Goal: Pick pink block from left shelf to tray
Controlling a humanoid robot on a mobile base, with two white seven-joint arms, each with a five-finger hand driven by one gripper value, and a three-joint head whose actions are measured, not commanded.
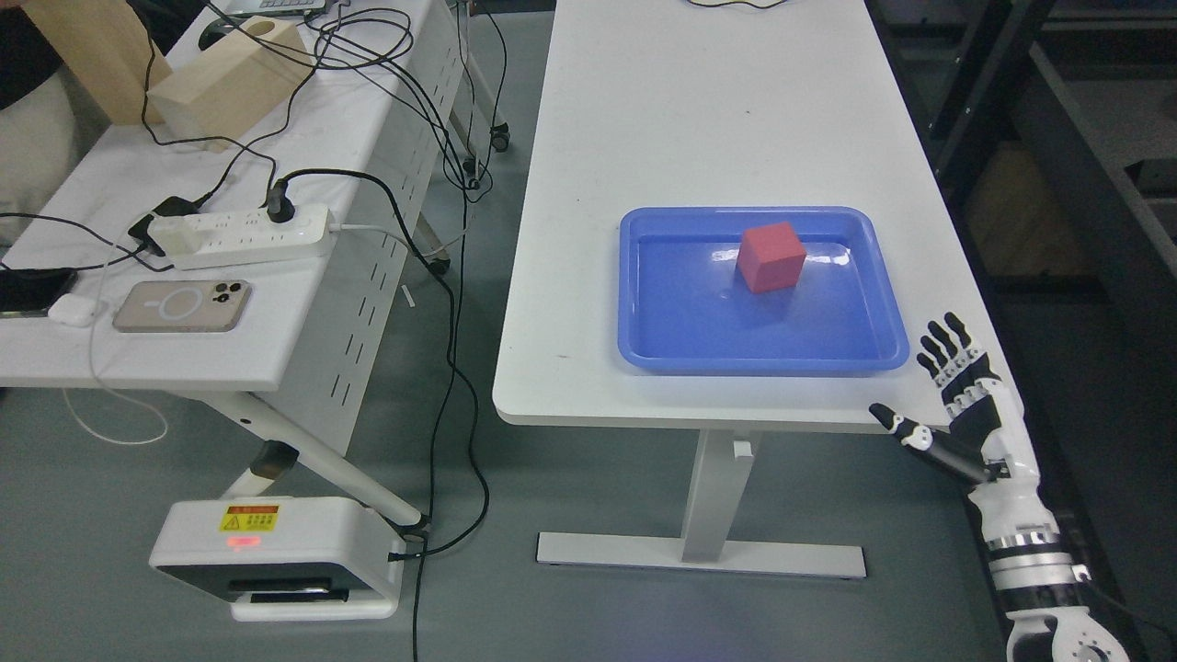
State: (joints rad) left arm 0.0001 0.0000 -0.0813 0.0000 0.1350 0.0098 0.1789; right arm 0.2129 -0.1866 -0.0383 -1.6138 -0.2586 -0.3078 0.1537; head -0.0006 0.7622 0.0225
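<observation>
Centrally, white table (588, 276) under blue tray (662, 354), grey floor (478, 607) beneath.

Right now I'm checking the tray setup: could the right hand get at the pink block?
Probably yes: the right hand is open at the table's near right corner, and only the blue tray's low rim lies between it and the pink block.

tray (644, 354) open above; block (771, 256) inside

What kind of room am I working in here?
Likely a robotics lab or workshop: plain white tables, a power strip with trailing cables, and dark metal racking on the right.
</observation>
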